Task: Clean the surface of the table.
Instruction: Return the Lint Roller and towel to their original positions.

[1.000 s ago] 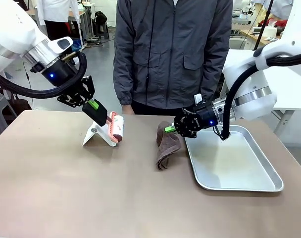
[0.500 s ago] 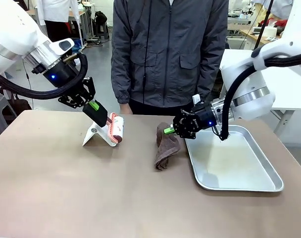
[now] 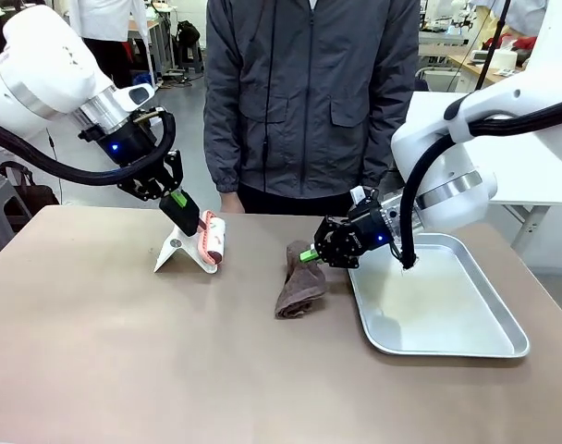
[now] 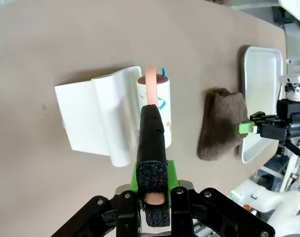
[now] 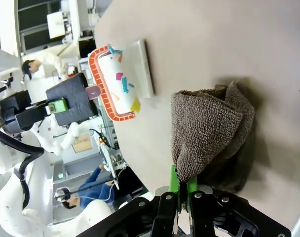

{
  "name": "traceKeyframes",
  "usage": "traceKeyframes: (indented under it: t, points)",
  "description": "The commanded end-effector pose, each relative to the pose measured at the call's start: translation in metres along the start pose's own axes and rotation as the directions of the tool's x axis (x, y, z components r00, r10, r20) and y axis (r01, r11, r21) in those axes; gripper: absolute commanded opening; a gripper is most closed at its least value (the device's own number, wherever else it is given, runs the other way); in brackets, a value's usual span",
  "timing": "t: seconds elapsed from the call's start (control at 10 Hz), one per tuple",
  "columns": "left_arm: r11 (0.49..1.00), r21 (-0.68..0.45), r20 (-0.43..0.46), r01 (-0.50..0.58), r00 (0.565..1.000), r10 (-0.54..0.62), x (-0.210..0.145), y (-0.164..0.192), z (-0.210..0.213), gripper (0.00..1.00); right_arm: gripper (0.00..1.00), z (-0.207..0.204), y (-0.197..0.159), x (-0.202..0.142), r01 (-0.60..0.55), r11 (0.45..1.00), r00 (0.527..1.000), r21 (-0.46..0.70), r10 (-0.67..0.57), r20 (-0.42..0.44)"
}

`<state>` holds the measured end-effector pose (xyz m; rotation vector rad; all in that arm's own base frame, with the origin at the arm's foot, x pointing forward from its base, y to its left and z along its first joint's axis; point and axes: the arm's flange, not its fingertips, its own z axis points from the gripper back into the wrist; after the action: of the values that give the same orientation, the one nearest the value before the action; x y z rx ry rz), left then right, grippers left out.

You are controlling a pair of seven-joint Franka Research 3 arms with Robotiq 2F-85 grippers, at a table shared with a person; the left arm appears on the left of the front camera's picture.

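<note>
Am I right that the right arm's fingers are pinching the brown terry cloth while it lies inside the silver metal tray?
Not quite. The right gripper does pinch the brown terry cloth, but the cloth hangs onto the taupe-brown table, beside the silver metal tray, not inside it. The front view shows this.

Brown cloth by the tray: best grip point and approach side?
Grip the brown cloth at its raised top fold, coming in from the tray side. The folded edge stands proud of the table, thin enough to pinch; the right hand is shut on it there.
</note>
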<state>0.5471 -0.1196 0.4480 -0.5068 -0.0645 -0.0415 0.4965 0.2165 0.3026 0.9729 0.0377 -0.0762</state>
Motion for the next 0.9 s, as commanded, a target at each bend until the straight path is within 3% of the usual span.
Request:
traceKeyframes:
  t: [0.0,0.8]
  points:
    - [0.999,0.018,0.009,-0.050,0.999,0.050,0.006,-0.005,0.001,0.22,0.06,-0.002,0.008,0.004,0.026,0.999,0.999,-0.033,-0.025,0.023]
    - [1.000,0.028,-0.102,0.014,0.995,-0.011,0.025,-0.001,-0.009,0.22,0.06,-0.009,0.006,0.008,0.040,0.999,0.999,-0.028,-0.040,-0.013]
